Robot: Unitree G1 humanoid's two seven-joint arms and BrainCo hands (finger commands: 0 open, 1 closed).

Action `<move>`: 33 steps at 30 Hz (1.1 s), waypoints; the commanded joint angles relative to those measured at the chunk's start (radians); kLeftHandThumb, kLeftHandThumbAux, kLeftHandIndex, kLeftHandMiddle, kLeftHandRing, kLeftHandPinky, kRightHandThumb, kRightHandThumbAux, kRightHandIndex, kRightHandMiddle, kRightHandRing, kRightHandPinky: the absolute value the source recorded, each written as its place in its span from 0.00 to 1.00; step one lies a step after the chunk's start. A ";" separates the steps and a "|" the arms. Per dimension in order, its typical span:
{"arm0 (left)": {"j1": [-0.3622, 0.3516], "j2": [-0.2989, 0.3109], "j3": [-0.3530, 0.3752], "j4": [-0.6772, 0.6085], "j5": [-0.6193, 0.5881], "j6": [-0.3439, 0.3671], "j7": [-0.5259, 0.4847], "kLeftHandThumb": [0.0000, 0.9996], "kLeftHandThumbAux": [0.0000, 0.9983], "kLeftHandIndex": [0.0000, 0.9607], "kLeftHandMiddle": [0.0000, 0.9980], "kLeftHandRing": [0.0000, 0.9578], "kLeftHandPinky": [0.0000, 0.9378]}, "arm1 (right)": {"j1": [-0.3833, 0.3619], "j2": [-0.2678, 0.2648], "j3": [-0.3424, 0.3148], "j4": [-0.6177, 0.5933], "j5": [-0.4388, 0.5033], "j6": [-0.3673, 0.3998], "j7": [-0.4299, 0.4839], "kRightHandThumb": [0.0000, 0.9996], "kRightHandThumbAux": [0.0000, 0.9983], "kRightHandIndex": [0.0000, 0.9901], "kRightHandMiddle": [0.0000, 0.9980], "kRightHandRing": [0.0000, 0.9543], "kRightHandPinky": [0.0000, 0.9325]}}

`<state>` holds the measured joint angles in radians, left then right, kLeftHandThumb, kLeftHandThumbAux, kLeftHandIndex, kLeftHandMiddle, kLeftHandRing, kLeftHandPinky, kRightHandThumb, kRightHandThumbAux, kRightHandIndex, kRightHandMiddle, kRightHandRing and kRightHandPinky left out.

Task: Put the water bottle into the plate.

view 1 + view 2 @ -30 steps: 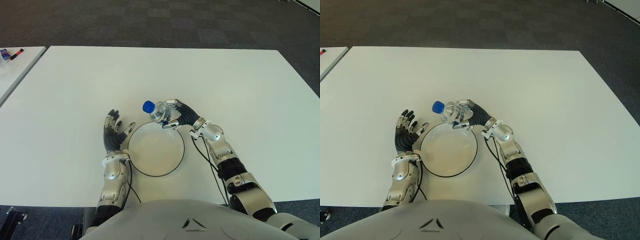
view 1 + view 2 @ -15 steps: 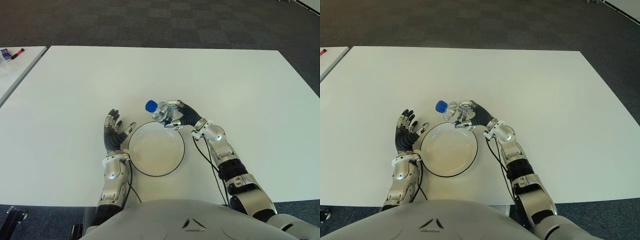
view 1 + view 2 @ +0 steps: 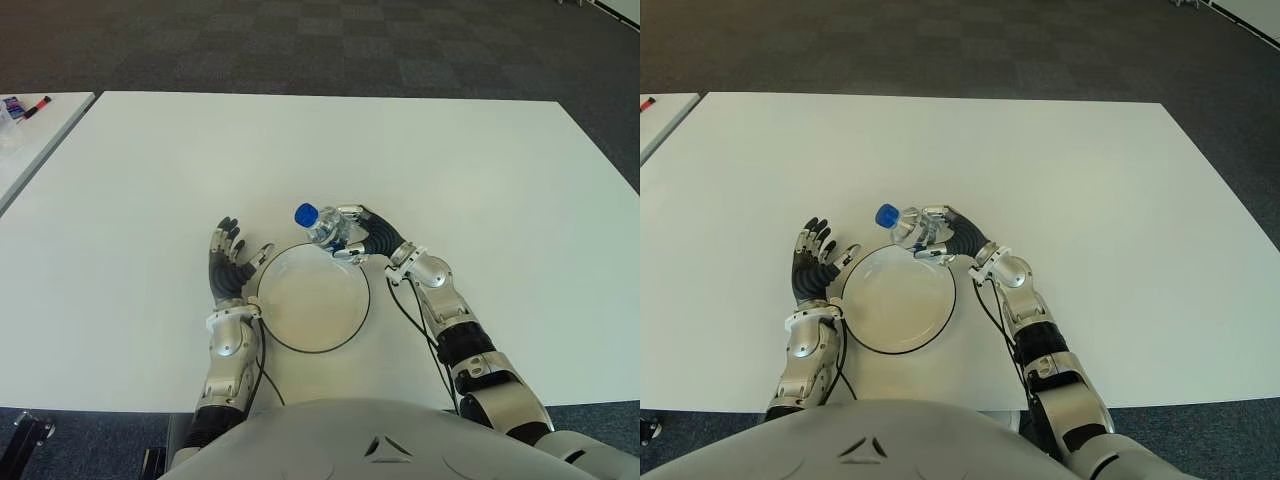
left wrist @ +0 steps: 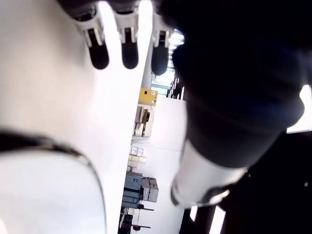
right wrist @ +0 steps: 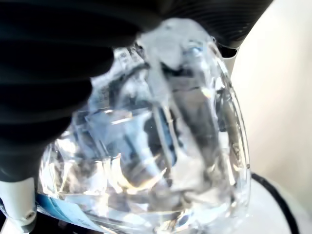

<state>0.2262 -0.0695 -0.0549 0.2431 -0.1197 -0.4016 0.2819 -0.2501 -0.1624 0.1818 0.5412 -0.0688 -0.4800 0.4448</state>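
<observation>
**A:** What is changing on the white table [image 3: 450,150]?

**B:** The right hand [image 3: 362,234], fingers wrapped around the clear water bottle [image 3: 322,228], is drawing back toward the right of the frame. A second ago the blue cap [image 3: 305,213] was showing a little farther left; it is now sitting closer to the middle of the frame, just above the upper rim of the plate [image 3: 312,300].

**A:** Is the bottle in the plate?

**B:** Not yet. It is being held tilted, cap pointing to the upper left, at the plate's upper right edge, mostly beyond the rim. The right wrist view is showing the crinkled plastic filling the palm, so the grip looks firm. Judging by this, the hand is repositioning rather than releasing, and the placing step remains to be done.

**A:** And the other hand?

**B:** The left hand [image 3: 229,264] is showing just left of the plate, fingers spread and holding nothing, unchanged from a second ago.

**A:** The count?

**B:** One bottle, one plate, two hands. A second table's corner [image 3: 40,125] is showing at the upper left of the frame.
</observation>
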 commanded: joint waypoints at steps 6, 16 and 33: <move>-0.008 -0.076 0.001 0.024 0.018 0.050 0.018 0.00 0.95 0.15 0.14 0.12 0.15 | -0.008 -0.008 -0.008 0.050 -0.013 -0.025 -0.016 0.95 0.66 0.39 0.51 0.55 0.92; -0.009 -0.076 -0.004 0.012 0.031 0.065 0.029 0.00 0.95 0.15 0.14 0.12 0.14 | 0.015 -0.018 0.021 0.024 -0.045 -0.037 -0.027 0.95 0.66 0.39 0.51 0.55 0.91; -0.013 -0.078 -0.003 0.022 0.033 0.058 0.026 0.00 0.94 0.15 0.14 0.11 0.14 | 0.028 -0.037 0.061 -0.016 -0.037 -0.027 0.020 0.95 0.66 0.39 0.51 0.55 0.90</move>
<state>0.2216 -0.0696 -0.0539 0.2384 -0.0968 -0.3737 0.3004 -0.2365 -0.2088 0.2186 0.5353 -0.1106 -0.5025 0.4336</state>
